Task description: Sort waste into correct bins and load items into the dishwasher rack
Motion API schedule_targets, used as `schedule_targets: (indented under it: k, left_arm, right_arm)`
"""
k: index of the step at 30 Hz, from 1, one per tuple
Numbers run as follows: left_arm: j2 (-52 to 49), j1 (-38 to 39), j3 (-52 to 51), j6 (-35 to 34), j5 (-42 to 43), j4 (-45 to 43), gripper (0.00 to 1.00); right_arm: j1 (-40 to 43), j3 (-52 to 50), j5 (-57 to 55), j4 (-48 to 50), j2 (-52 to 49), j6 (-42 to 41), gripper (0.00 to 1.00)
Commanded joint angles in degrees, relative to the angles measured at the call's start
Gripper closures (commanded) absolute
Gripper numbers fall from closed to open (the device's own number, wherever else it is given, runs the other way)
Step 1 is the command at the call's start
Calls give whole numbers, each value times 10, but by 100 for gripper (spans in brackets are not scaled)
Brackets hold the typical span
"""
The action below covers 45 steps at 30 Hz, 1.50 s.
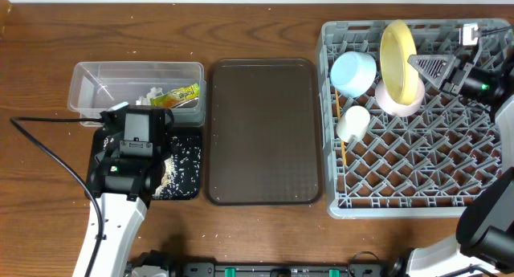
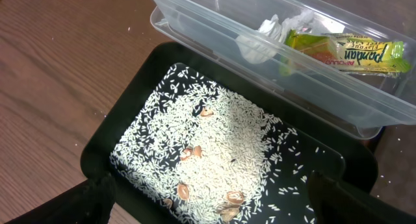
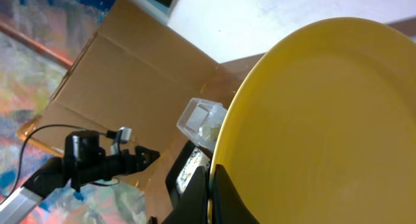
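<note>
Right wrist: yellow plate [image 3: 312, 120] cut off

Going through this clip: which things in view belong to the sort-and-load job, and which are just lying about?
Job: snack wrapper, tissue, rice, clear tub, black tray, yellow plate, pink bowl, blue bowl, white cup, chopsticks, dishwasher rack.
Lying about: brown serving tray, cardboard sheet.
</note>
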<state>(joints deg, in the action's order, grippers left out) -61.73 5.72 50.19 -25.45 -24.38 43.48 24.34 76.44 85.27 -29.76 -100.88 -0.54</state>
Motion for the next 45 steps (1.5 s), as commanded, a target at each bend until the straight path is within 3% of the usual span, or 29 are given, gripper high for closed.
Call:
schedule_targets:
  k: [1, 29, 45]
  left_arm:
    - [0, -3, 9, 1, -9, 2, 4]
    - [0, -3, 9, 1, -10, 2, 4]
    - [0, -3, 9, 2, -9, 2, 4]
  right_arm:
    - [-4, -22, -24, 0, -2, 15, 99]
    - [57, -47, -27, 66, -2, 3, 99]
    - [50, -47, 38, 80, -2, -161, 99]
